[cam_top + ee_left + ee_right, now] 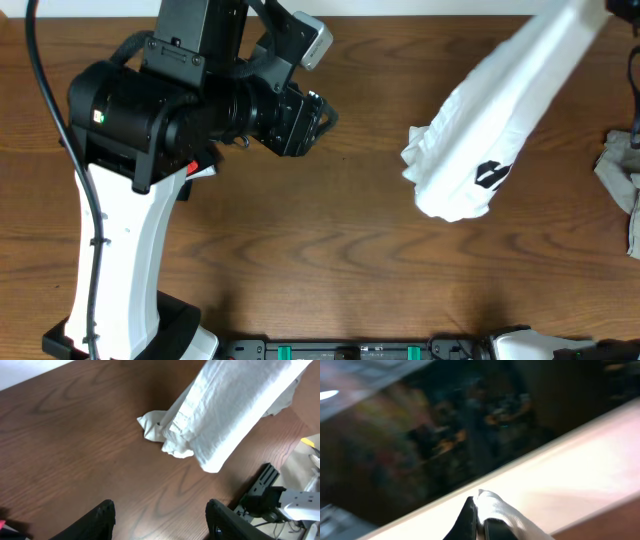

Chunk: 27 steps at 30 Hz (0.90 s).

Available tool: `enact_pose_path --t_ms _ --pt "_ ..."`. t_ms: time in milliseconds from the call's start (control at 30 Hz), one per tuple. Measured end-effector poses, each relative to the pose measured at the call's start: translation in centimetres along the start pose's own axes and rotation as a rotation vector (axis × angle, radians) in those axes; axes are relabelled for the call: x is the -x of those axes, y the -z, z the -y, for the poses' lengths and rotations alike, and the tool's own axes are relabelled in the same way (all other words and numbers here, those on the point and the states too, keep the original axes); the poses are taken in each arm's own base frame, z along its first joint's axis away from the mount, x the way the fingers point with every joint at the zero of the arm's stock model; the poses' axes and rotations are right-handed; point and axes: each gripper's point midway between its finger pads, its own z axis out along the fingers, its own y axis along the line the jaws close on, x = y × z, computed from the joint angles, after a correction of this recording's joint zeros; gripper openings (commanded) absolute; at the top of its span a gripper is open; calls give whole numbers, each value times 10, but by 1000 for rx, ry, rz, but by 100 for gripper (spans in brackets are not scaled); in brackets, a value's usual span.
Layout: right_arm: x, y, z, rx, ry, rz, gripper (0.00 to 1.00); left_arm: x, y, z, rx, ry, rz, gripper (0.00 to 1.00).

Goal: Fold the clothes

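The clothes, a white T-shirt [505, 105] with black lettering [490, 177], hang in a long bunched column from the upper right down to the wooden table [330, 250]. The shirt's lower end [162, 430] rests crumpled on the wood. My right gripper [479, 512] is shut on a fold of the white shirt [507, 515], raised high and out of the overhead view. My left gripper [161, 515] stands open above bare wood, well left of the shirt, with nothing between its fingers. In the overhead view the left gripper [318, 115] points right toward the shirt.
A grey-beige cloth [620, 180] lies at the table's right edge. The left arm's white base [120, 260] fills the left side. Black mounts [350, 350] line the front edge. Off the table's corner sit a black bracket [262, 487] and cables.
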Motion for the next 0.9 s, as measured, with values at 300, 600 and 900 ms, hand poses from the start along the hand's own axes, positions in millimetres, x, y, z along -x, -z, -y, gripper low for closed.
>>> enact_pose_path --t_ms 300,600,900 --pt "7 4 30 -185 -10 67 1 0 4 2 0 -3 9 61" --pt "-2 2 7 -71 -24 16 1 -2 5 2 5 -3 5 61" --pt "-47 18 -131 551 -25 -165 2 -3 42 -23 151 22 82 60"
